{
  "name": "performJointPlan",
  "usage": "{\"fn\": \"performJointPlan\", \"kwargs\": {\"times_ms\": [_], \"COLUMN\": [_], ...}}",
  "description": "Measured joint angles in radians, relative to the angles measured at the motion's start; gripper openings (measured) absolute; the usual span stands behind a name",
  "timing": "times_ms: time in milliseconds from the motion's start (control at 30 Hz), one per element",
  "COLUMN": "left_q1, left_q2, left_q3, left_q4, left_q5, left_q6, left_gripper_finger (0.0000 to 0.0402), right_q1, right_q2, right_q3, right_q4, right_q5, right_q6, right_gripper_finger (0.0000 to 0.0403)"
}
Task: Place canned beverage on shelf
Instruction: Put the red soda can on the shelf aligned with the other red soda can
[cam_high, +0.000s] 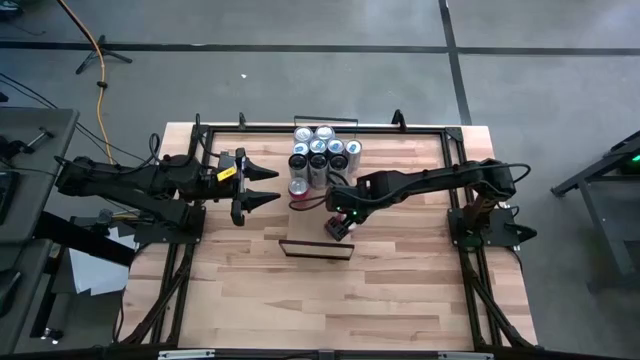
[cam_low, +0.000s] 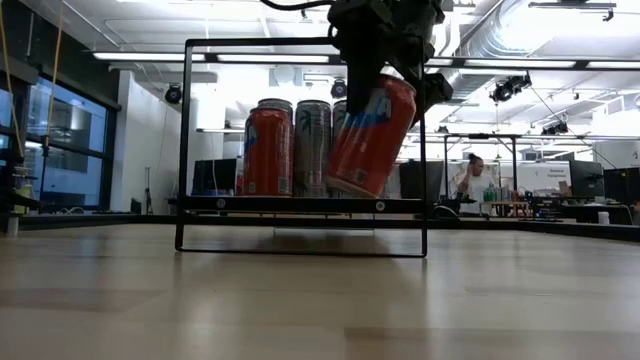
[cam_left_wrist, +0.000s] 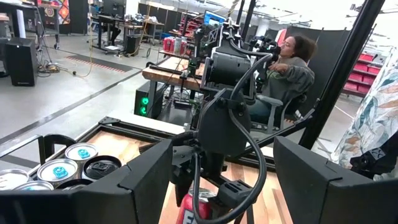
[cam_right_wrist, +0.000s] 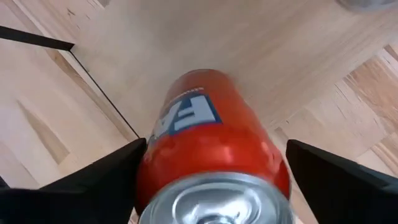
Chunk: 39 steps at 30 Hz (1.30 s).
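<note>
One orange soda can (cam_low: 372, 135) sits tilted between the right gripper (cam_right_wrist: 211, 180) fingers, jaws spread beside it, base just over the shelf (cam_low: 300, 204).

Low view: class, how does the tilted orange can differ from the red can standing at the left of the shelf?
The tilted orange can leans over; the red can stands upright. The tilted orange can is at the right end effector; the red can stands free beside a grey can. The tilted orange can shows blue-and-white lettering; the red can shows only a bit at its left edge. Both are similar-sized cans at the shelf.
</note>
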Motion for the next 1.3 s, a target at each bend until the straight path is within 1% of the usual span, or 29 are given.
{"fn": "performJointPlan", "kwargs": {"times_ms": [167, 233, 333, 400, 500, 633, 733, 833, 900, 1000, 1167, 1300], "left_q1": [0.000, 0.000, 0.000, 0.000, 0.000, 0.000, 0.000, 0.000, 0.000, 0.000, 0.000, 0.000], "left_q2": [0.000, 0.000, 0.000, 0.000, 0.000, 0.000, 0.000, 0.000, 0.000, 0.000, 0.000, 0.000], "left_q3": [0.000, 0.000, 0.000, 0.000, 0.000, 0.000, -0.001, -0.001, -0.001, -0.001, -0.001, -0.001], "left_q4": [0.000, 0.000, 0.000, 0.000, 0.000, -0.012, -0.032, -0.046, -0.047, -0.046, -0.045, -0.045], "left_q5": [0.000, 0.000, 0.000, 0.000, 0.000, 0.000, 0.000, 0.000, 0.000, 0.000, 0.000, 0.000], "left_q6": [0.000, 0.000, -0.001, 0.000, -0.001, -0.001, -0.001, -0.001, -0.001, -0.001, 0.000, 0.000], "left_gripper_finger": [0.0236, 0.0236, 0.0236, 0.0236, 0.0236, 0.0236, 0.0236, 0.0236, 0.0236, 0.0236, 0.0236, 0.0236], "right_q1": [0.000, 0.000, 0.000, 0.000, 0.000, 0.005, 0.028, 0.062, 0.088, 0.141, 0.254, 0.350], "right_q2": [0.000, 0.000, 0.000, 0.000, -0.004, -0.044, -0.093, -0.149, -0.193, -0.276, -0.422, -0.498], "right_q3": [0.000, 0.000, 0.000, 0.000, 0.000, 0.000, 0.000, -0.001, -0.022, -0.120, -0.345, -0.468], "right_q4": [0.010, 0.040, 0.106, 0.131, 0.123, 0.029, -0.120, -0.276, -0.336, -0.360, -0.357, -0.368], "right_q5": [0.001, -0.002, -0.036, -0.037, -0.033, 0.010, 0.090, 0.178, 0.185, 0.174, 0.076, -0.041], "right_q6": [0.002, 0.019, 0.036, 0.032, -0.006, -0.085, -0.122, -0.109, -0.063, 0.074, 0.391, 0.607], "right_gripper_finger": [0.0376, 0.0376, 0.0376, 0.0376, 0.0377, 0.0377, 0.0378, 0.0377, 0.0377, 0.0377, 0.0377, 0.0377]}}
